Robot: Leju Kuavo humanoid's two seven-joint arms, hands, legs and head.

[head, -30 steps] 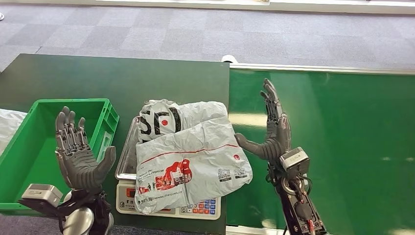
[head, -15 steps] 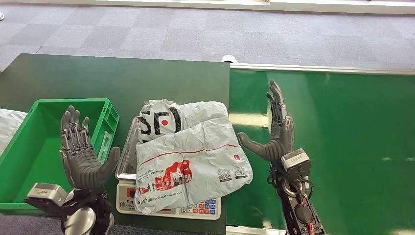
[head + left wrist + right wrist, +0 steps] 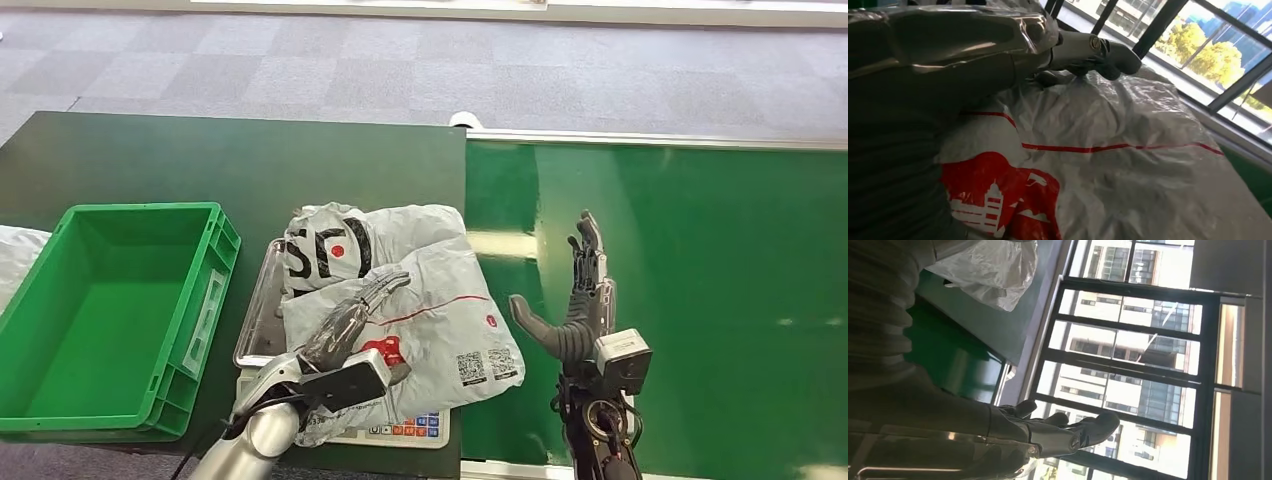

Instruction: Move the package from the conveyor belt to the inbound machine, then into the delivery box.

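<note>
Head view with both wrist views. We mark the package, a grey-white courier bag with red print, lying flat across the weighing scale that we take to be the inbound machine; a second bag bearing black lettering sits just behind it, touching. The package's long axis runs obliquely, from the near-left corner by the scale's keypad up toward the far right, where its edge reaches the seam with the green conveyor belt. The left robot hand lies on top of the package, fingers extended along that same oblique axis and resting on the film; in the left wrist view its fingertips press into crumpled plastic, yet we cannot tell whether any fold is actually pinched. The right robot hand stands upright over the belt just beside the package's right edge, apart from it, fingers held together, thumb angled out and holding nothing. The green delivery box sits on the dark counter to the left of the scale. We judge that the left robot hand, being in contact and on the box side, is better placed for the transfer leftward
</note>
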